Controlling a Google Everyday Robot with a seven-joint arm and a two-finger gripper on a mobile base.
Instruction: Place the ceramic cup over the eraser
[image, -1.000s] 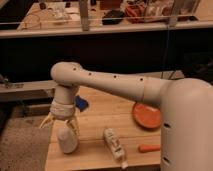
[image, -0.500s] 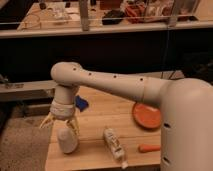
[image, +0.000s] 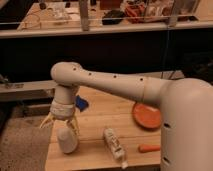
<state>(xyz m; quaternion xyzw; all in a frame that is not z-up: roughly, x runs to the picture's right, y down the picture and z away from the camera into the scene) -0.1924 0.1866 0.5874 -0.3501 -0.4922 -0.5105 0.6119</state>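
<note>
Gripper over ceramic cup — left end of the table.
Fingers straddle the cup top — can't tell whether they're clamped; carton lies just right.

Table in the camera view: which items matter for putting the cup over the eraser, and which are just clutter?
Job items:
- ceramic cup, off-white, near the table's front left edge
- gripper, directly above the cup, fingers down around its top
- eraser: not visible from here

Lying about:
- blue pad behind the wrist
- white carton on its side
- orange plate
- small orange item
</note>
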